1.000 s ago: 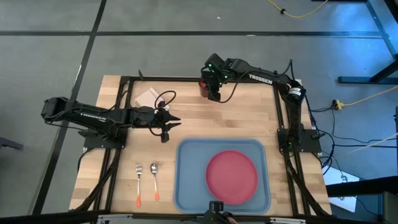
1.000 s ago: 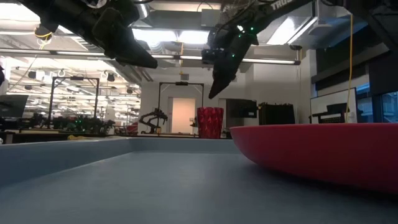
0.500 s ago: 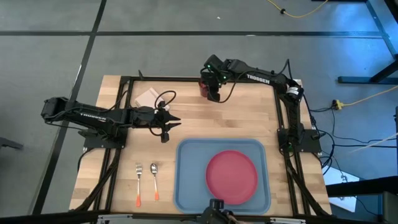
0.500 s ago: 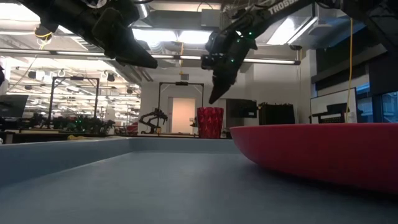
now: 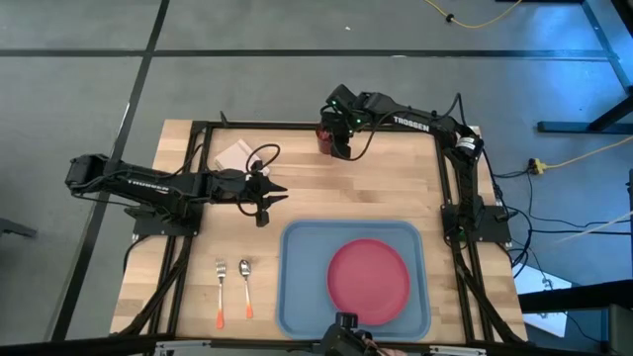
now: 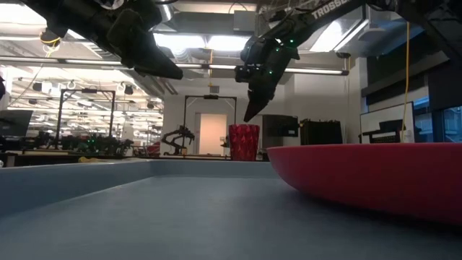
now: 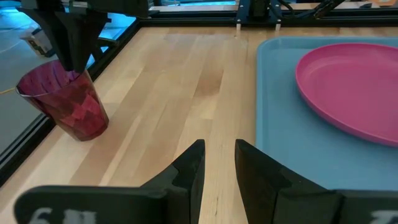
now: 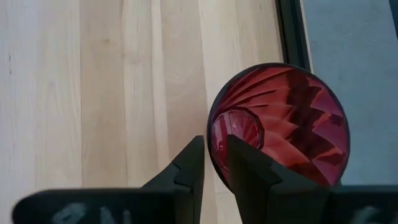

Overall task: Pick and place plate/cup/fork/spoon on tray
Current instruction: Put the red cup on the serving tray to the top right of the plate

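Lying on the tray (image 5: 297, 297) nearest the camera is the plate (image 5: 368, 280), with the fork (image 5: 221, 292) and spoon (image 5: 245, 289) beside it, the left gripper (image 5: 282, 192) nearly closed and empty mid-table, and the right gripper (image 8: 213, 163) straddling the cup (image 8: 280, 124) rim at the far edge, fingers slightly apart.

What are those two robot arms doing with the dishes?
They are setting a light-blue tray. The pinkish-red plate already lies on it. The right gripper hangs over the small dark red cup at the far edge of the table, its fingers astride the cup's rim, narrowly apart and not yet clamped. The left gripper waits above the bare wood at mid-table, fingers slightly apart and empty. The fork and spoon lie side by side on the table beside the tray.
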`<state>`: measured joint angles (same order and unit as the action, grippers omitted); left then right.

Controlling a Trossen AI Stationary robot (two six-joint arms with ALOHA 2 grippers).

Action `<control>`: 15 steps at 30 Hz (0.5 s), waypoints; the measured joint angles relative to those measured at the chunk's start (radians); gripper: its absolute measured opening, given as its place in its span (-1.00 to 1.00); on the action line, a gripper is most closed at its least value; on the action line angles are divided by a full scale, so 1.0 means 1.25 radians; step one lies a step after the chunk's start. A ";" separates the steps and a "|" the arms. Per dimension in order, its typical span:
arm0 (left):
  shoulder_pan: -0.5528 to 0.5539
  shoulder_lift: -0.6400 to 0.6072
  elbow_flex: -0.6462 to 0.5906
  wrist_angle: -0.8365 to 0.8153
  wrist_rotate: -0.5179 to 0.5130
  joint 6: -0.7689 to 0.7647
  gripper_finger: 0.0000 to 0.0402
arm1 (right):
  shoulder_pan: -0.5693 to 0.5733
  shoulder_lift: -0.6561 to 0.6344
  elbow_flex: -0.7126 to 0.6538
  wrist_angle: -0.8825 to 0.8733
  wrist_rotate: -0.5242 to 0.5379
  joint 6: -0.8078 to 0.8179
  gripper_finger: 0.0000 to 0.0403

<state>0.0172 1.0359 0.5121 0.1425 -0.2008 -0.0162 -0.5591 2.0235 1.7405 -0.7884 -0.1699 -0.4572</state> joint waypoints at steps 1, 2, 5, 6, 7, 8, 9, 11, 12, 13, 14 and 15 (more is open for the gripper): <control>0.000 0.000 0.000 0.000 0.000 0.000 -0.59 | 0.000 0.000 0.000 0.000 0.000 0.000 -0.64; 0.000 0.000 0.000 0.000 0.000 0.000 -0.59 | 0.000 0.000 0.000 0.000 0.000 0.000 -0.64; 0.000 0.000 0.000 0.000 0.000 0.000 -0.59 | 0.000 0.000 0.000 -0.002 -0.007 -0.020 -0.64; 0.000 0.000 0.000 0.000 0.000 0.000 -0.59 | 0.000 0.000 0.000 -0.003 -0.007 -0.032 -0.64; 0.000 0.000 0.000 0.000 0.000 0.000 -0.59 | 0.000 0.002 0.000 -0.004 -0.007 -0.038 -0.64; 0.000 0.000 0.000 0.000 0.000 0.000 -0.59 | 0.000 0.002 0.000 -0.004 -0.007 -0.039 -0.64; 0.000 0.000 0.000 0.000 0.000 0.000 -0.59 | 0.000 0.002 0.000 -0.004 -0.007 -0.039 -0.64; 0.000 0.000 0.000 0.000 0.000 0.000 -0.59 | 0.000 0.006 0.000 -0.003 -0.007 -0.041 -0.64; 0.000 0.000 0.000 0.000 0.000 0.000 -0.59 | 0.000 0.008 0.000 -0.004 -0.007 -0.043 -0.64; 0.000 0.000 0.000 0.000 0.000 0.000 -0.59 | -0.001 0.011 0.000 -0.010 -0.006 -0.043 -0.64; 0.000 0.000 0.000 0.000 0.000 0.000 -0.59 | -0.002 0.017 0.000 -0.014 -0.007 -0.045 -0.64; 0.000 0.000 0.000 0.000 0.000 0.000 -0.59 | -0.002 0.021 0.000 -0.012 -0.006 -0.046 -0.64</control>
<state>0.0170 1.0359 0.5121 0.1425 -0.2005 -0.0162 -0.5617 2.0504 1.7409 -0.8038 -0.1780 -0.5151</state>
